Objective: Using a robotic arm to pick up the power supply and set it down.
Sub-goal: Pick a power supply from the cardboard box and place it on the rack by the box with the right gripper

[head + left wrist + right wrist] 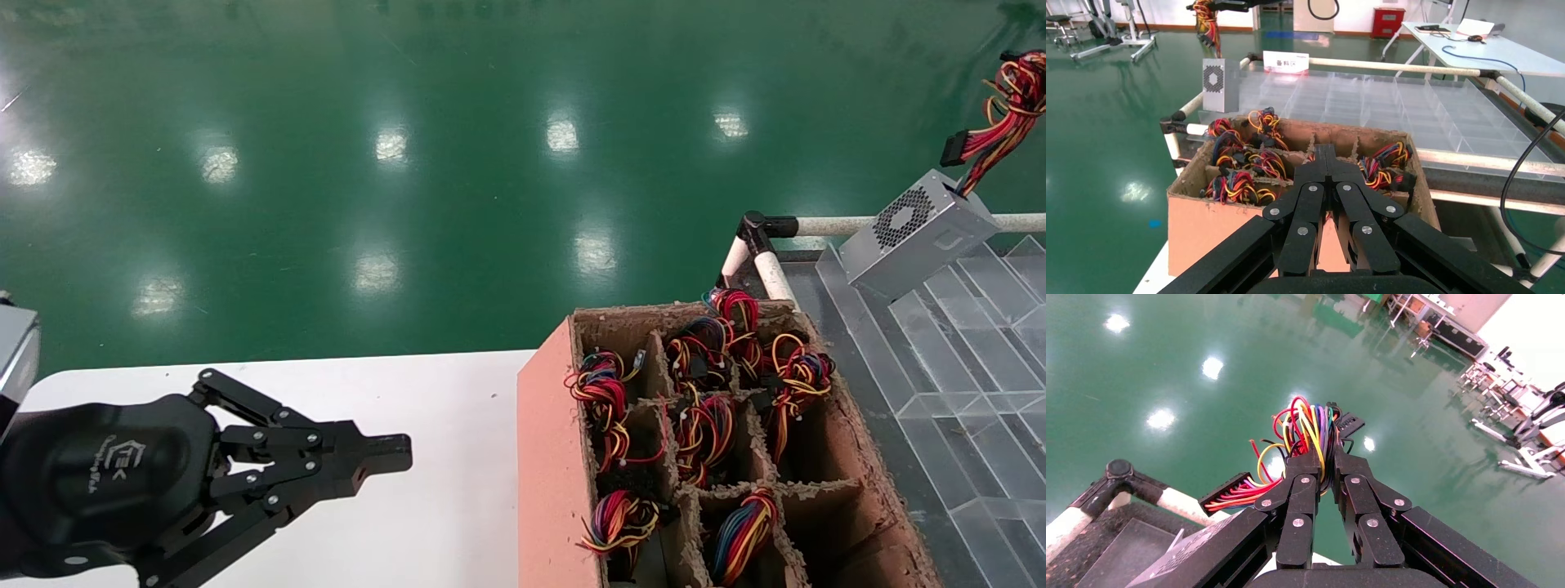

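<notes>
The power supply [915,233], a grey box with a round-hole grille, hangs tilted by its wire bundle [1009,106] at the far right, over the corner of a clear compartment tray [972,343]. I cannot tell whether its lower edge touches the tray. My right gripper [1324,456] is shut on the red, yellow and orange wires [1306,432] above the box. The left wrist view shows the power supply [1213,93] far off at the tray corner. The left gripper [392,454] rests shut and empty over the white table, pointing at the cardboard box.
A cardboard box [547,441] with dividers holds several coloured wire coils [601,392], right of the white table [409,392]. A pipe rail [825,224] frames the tray. Green floor lies beyond.
</notes>
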Robot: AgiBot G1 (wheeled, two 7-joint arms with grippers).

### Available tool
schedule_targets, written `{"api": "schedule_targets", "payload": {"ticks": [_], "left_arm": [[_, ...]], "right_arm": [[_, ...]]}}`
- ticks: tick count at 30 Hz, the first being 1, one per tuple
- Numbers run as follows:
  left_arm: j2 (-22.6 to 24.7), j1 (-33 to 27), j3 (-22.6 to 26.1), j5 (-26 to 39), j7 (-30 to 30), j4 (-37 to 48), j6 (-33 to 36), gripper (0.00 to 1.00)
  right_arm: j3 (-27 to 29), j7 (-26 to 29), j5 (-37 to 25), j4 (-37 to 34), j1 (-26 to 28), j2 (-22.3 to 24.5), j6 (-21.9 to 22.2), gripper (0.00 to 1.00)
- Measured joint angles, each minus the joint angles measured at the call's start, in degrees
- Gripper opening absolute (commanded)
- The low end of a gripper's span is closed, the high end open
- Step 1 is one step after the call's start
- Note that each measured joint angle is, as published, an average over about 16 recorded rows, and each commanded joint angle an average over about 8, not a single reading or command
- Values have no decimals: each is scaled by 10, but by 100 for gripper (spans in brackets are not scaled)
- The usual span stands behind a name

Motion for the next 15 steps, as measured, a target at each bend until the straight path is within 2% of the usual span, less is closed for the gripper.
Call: {"api": "schedule_targets", "payload": {"ticks": [15], "left_arm": [[0,0,0,0,0,0,0,0]], "right_arm": [[-7,-7,-9,-2,8,-12,26,0]]}}
